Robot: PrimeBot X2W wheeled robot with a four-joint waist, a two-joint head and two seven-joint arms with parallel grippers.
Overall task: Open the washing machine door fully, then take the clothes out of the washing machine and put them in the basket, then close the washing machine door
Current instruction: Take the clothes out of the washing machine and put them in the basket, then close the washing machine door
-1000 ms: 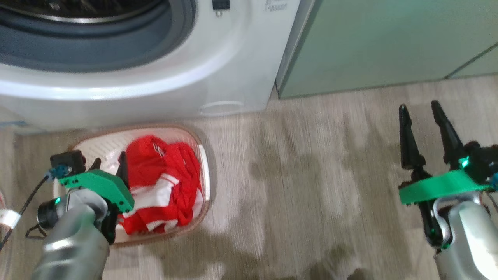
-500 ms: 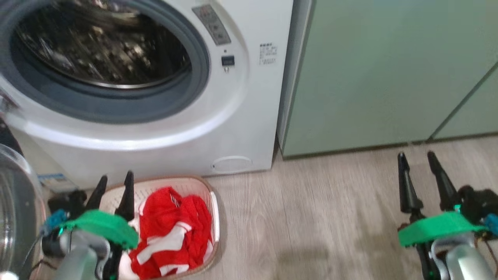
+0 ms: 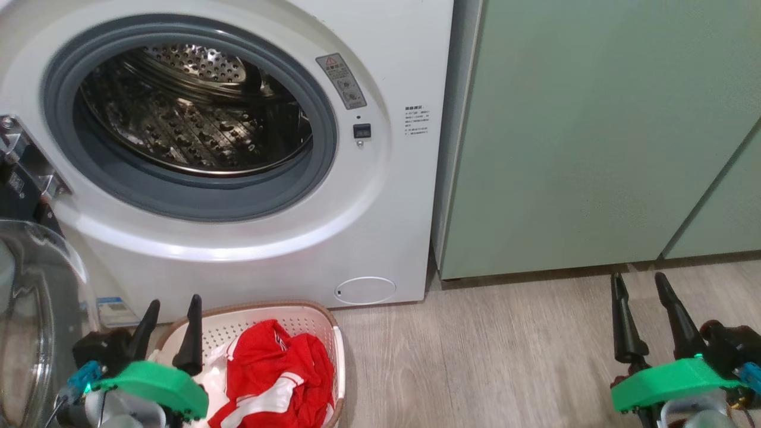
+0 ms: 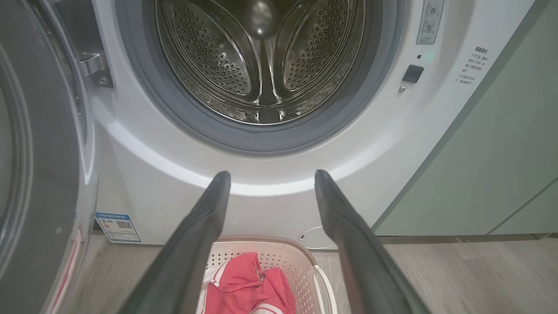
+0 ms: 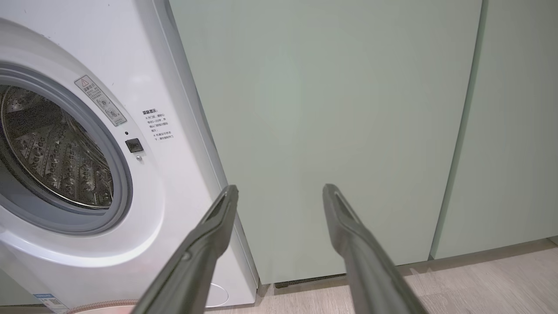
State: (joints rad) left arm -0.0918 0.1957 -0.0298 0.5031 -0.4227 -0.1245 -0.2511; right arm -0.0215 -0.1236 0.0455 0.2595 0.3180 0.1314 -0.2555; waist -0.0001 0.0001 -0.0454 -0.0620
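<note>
Before the white washing machine (image 3: 386, 226), rounded perforated cream basket (image 3: 279, 318) holds crumpled red clothes (image 3: 279, 362). Dimpled steel drum (image 3: 196, 131). Fingers of left hand (image 3: 175, 299) and right hand (image 3: 637, 274) spread apart, holding nothing.

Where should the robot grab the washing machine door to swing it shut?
Likely the free rim of the washing machine door, farthest from the hinge. It stands swung out on the robot's left, so the open left tool should come from its outer side.
</note>
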